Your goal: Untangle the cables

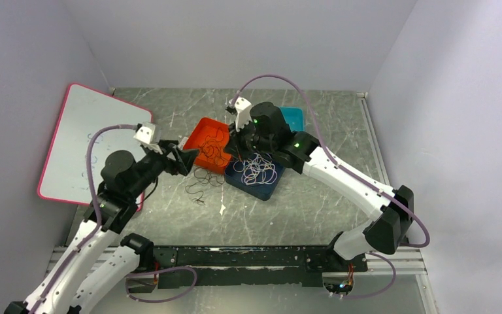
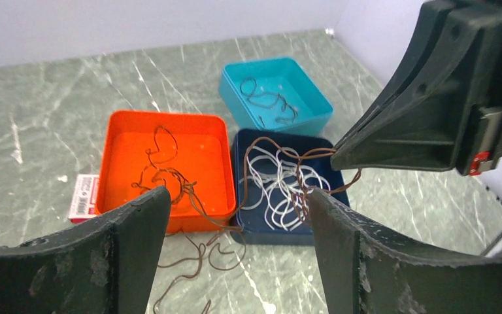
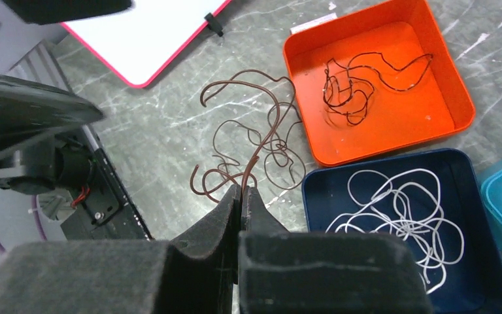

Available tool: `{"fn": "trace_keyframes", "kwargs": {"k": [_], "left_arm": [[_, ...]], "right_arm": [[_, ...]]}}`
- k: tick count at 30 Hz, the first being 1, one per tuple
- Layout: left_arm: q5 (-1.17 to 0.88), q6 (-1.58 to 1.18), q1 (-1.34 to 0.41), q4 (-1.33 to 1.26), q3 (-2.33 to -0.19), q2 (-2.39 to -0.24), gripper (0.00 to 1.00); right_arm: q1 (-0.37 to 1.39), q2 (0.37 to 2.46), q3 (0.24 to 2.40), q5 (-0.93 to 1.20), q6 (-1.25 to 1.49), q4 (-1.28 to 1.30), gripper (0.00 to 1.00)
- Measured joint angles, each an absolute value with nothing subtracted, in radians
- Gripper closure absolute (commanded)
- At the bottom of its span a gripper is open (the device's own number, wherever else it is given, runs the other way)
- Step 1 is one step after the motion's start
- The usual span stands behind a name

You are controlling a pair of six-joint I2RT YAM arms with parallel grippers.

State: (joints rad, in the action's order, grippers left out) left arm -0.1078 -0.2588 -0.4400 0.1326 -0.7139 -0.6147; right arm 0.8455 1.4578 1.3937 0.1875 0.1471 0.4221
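Right hand (image 3: 241,191) pinches a brown cable (image 3: 261,149), plain in both wrist views; left hand (image 2: 235,204) gapes apart.

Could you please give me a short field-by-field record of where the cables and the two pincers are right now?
right pincer: shut on the brown cable
left pincer: open, holding nothing
brown cable: pinched at one part, the rest looped on the table beside the orange tray
orange tray: holds a tangled dark cable
navy tray: holds the white cable
teal tray: holds a thin dark strand
whiteboard: lies left of the trays
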Motion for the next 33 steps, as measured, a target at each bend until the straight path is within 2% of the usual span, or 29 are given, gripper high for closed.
{"fn": "trace_keyframes", "kwargs": {"k": [10, 13, 18, 20, 23, 25, 30, 33], "left_arm": [[-0.208, -0.237, -0.44, 0.161, -0.718, -0.763, 0.36], [-0.234, -0.234, -0.44, 0.154, -0.718, -0.773, 0.49], [-0.257, -0.235, -0.44, 0.145, -0.718, -0.804, 0.61], [-0.265, -0.235, -0.44, 0.143, -0.718, -0.818, 0.71], [-0.278, -0.236, -0.44, 0.139, -0.718, -0.838, 0.92], [-0.28, -0.234, -0.44, 0.139, -0.719, -0.846, 0.93], [-0.273, -0.235, -0.44, 0.144, -0.728, -0.837, 0.93], [-0.254, -0.235, -0.44, 0.154, -0.736, -0.806, 0.93]], "right_arm": [[0.846, 1.449, 1.394, 0.26, 0.114, 0.426, 1.0], [0.846, 1.44, 1.394, 0.27, 0.108, 0.428, 1.0], [0.846, 1.422, 1.393, 0.286, 0.103, 0.428, 1.0], [0.846, 1.414, 1.39, 0.29, 0.102, 0.424, 1.0], [0.846, 1.403, 1.377, 0.297, 0.101, 0.418, 1.0], [0.846, 1.401, 1.366, 0.3, 0.1, 0.413, 1.0], [0.846, 1.4, 1.328, 0.3, 0.097, 0.411, 0.71], [0.846, 1.399, 1.305, 0.299, 0.091, 0.413, 0.61]]}}
